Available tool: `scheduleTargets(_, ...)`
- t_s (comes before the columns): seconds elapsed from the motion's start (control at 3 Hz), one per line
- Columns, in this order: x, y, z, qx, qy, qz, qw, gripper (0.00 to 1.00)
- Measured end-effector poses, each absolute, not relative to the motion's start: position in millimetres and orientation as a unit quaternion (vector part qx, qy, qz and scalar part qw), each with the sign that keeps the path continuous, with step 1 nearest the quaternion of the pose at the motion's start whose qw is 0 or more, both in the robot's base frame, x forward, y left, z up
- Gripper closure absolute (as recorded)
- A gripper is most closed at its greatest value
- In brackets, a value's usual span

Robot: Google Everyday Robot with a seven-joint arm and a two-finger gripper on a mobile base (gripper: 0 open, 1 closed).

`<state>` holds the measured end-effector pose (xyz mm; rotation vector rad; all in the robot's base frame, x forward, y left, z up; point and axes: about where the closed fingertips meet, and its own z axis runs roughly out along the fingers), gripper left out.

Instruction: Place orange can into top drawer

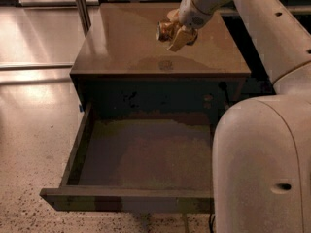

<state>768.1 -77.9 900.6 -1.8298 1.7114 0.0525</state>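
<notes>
- The gripper [173, 34], in the upper centre of the frame, is clamping the orange can [166, 30] and holding it in the air above the cabinet [121, 47] top.
- The pick-up is looking done; carrying the can down toward the lower frame and releasing it are remaining.
- The top drawer [126, 199] is standing pulled out across the lower half of the frame, its floor showing bare, with no can inside yet.
- The can is lying roughly sideways in the grasp, showing mottled orange-gold print, its round end pointing left.
</notes>
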Motion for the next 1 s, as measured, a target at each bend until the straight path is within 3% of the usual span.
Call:
scheduleTargets(0.67,762,-47,868,-0.705,0.615,0.125,0.331,1.00)
scheduleTargets(1.0,760,-40,865,-0.706,0.613,0.130,0.330,1.00)
